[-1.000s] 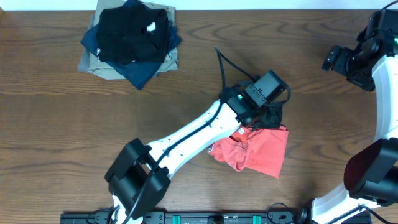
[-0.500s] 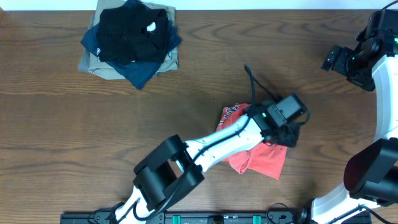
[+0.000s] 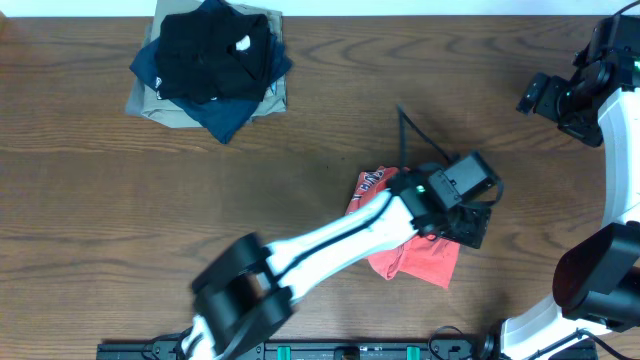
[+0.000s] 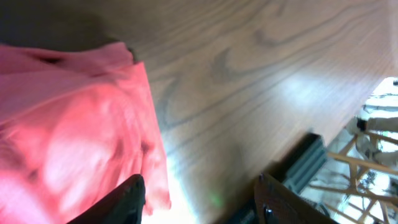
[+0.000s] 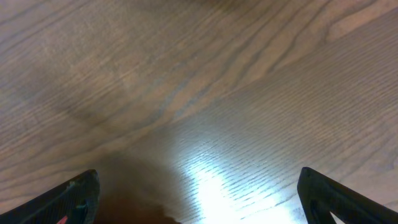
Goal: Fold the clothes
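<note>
Worryingly, my left gripper [image 4: 199, 190] gapes empty, T-shirt [image 4: 74, 124] beside one finger; closing now could miss the cloth.

Left gripper [image 3: 470, 224] swung from the T-shirt's [image 3: 428, 255] top edge to its right edge, white lettering [image 3: 371, 182] at the T-shirt's left corner now uncovered
</note>
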